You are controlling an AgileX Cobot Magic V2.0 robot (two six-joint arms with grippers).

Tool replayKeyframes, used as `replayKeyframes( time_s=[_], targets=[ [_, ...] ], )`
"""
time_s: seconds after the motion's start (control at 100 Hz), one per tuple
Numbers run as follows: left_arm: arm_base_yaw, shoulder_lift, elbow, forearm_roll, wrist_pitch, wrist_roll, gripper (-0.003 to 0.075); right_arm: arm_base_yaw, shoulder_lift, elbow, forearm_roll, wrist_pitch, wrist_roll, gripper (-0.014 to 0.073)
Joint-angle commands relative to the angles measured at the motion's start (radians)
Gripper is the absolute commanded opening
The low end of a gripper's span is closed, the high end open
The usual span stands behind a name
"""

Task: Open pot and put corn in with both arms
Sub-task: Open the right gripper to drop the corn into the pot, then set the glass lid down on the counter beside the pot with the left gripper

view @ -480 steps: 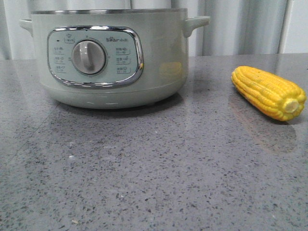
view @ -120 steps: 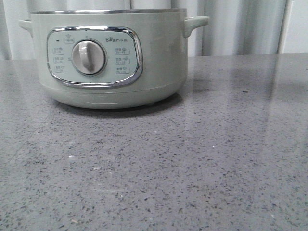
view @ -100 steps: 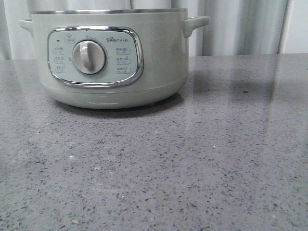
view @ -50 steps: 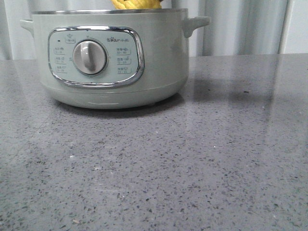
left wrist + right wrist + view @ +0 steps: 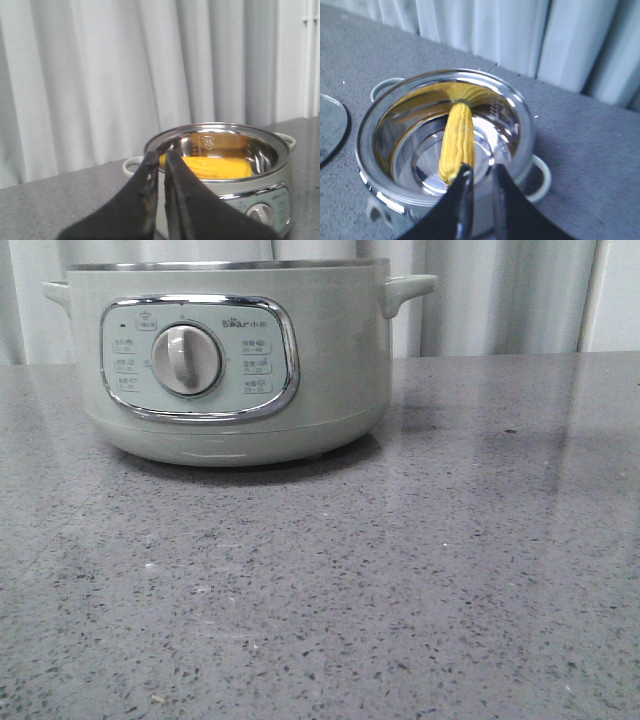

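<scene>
The pale-green pot stands at the back left of the grey table with no lid on it. The yellow corn lies inside on the steel bottom, and it also shows in the left wrist view. It is hidden by the pot wall in the front view. My right gripper hangs above the pot's near rim, slightly open and empty, clear of the corn. My left gripper is shut and empty, up beside the pot. Neither gripper shows in the front view.
A round glass lid lies flat on the table beside the pot. Pale curtains hang behind the table. The grey speckled tabletop spreads in front and to the right of the pot.
The corn lay on the table at the right long before. Half a second ago it showed just above the pot's rim; now it has dropped inside, out of the front view.
</scene>
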Motion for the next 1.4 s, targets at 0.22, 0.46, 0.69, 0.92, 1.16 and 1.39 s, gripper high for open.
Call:
replayKeyframes(
  time_s=[0.22,0.46,0.69,0.92,1.16,1.39],
  targets=[
    [-0.009,-0.056,0.116,-0.043,-0.075,0.002,-0.002,-0.003,-0.586,0.542,-0.111,-0.337,-0.004,-0.0066],
    [-0.009,-0.056,0.176,-0.126,-0.164,0.002,-0.002,-0.003,-0.879,0.734,-0.15,-0.455,-0.004,-0.0066],
    [-0.009,-0.056,0.182,-0.128,-0.166,0.002,-0.002,-0.003,-0.93,0.736,-0.154,-0.455,-0.004,-0.0066],
    [-0.009,-0.056,0.182,-0.128,-0.166,0.002,-0.002,-0.003,-0.93,0.737,-0.154,-0.436,-0.004,-0.0066],
    [-0.009,-0.056,0.184,-0.128,-0.166,0.002,-0.002,-0.003,-0.93,0.737,-0.154,-0.436,-0.004,-0.0066],
    [-0.009,-0.06,0.222,0.094,-0.258,0.002,-0.002,-0.003,-0.93,0.737,-0.154,-0.436,-0.004,-0.0066]
  ],
)
